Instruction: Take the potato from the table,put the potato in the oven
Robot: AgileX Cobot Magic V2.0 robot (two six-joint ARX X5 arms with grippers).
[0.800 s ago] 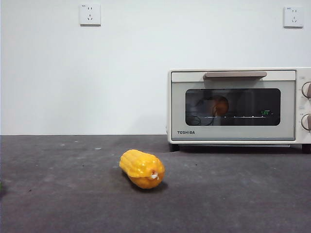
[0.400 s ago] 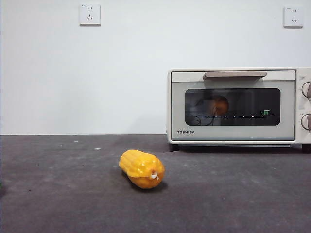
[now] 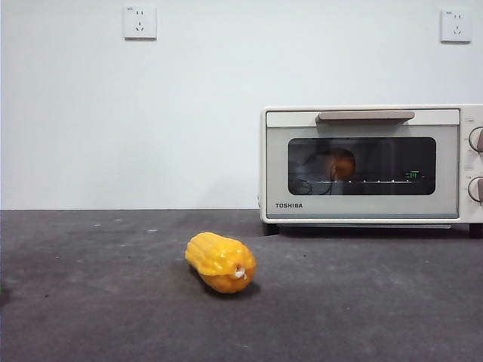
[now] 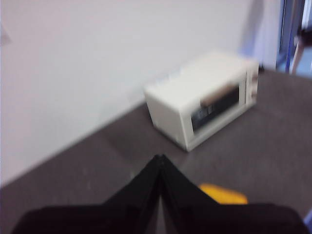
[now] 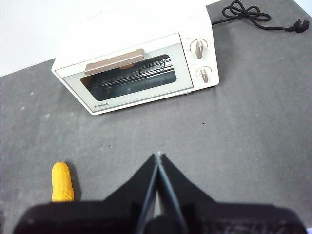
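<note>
Both claws pressed closed, holding nothing: left claw (image 4: 158,168) and right claw (image 5: 157,163) hang above tabletop (image 3: 90,302), well back from oven (image 3: 362,162).

Potato (image 3: 342,163) visible through glass, inside oven, on rack, toward 9 o'clock of window. Door looks closed. Corn cob (image 3: 219,262) lies on tabletop at oven's 7 o'clock, apart from it.

Judgement: placing done, task near end. Next move calls for little, arms clear at most.

Versus earlier frames: nothing shifted in front view; corn, oven, potato same.
</note>
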